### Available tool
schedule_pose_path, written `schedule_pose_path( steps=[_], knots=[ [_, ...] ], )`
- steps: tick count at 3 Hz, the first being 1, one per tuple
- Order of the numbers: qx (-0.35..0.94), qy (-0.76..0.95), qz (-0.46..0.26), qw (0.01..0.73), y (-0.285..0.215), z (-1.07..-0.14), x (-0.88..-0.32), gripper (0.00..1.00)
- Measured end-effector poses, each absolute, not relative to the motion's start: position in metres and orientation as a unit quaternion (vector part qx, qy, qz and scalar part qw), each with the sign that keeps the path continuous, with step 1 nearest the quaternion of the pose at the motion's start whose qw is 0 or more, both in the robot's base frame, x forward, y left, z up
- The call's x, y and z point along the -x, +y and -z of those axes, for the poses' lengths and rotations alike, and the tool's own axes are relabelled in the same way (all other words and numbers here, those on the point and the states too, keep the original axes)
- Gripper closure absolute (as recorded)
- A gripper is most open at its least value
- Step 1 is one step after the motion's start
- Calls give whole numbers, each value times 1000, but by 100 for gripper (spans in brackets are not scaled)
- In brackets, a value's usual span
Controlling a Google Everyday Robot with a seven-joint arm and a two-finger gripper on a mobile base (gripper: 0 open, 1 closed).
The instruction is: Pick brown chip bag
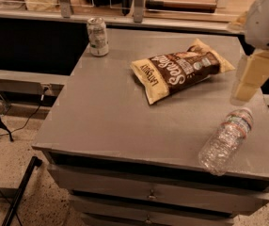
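Note:
The brown chip bag point(181, 71) lies flat on the grey table top point(106, 112), right of centre towards the back. It has a dark brown middle with white script and tan ends. My gripper point(249, 79) hangs from the white arm point(266, 18) at the right edge, above the table. It is just right of the bag, above the bottle, and not touching the bag. It holds nothing that I can see.
A clear plastic bottle point(226, 140) lies on its side at the table's front right. A silver drink can point(98, 36) stands at the back left corner. A shelf with clutter runs behind the table. Drawers sit below the top, and cables and stand legs are on the floor at left.

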State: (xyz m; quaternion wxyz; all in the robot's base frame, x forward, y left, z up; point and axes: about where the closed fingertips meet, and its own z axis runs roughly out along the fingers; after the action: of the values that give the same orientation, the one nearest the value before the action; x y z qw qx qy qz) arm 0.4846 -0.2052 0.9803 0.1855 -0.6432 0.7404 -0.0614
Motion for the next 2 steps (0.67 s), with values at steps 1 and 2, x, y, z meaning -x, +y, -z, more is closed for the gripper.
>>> schedule_pose_path(
  steps=[1, 2],
  knots=[
    [686, 694, 100, 196, -193, -980, -522, 0],
    [717, 656, 130, 195, -183, -972, -563, 0]
  ],
)
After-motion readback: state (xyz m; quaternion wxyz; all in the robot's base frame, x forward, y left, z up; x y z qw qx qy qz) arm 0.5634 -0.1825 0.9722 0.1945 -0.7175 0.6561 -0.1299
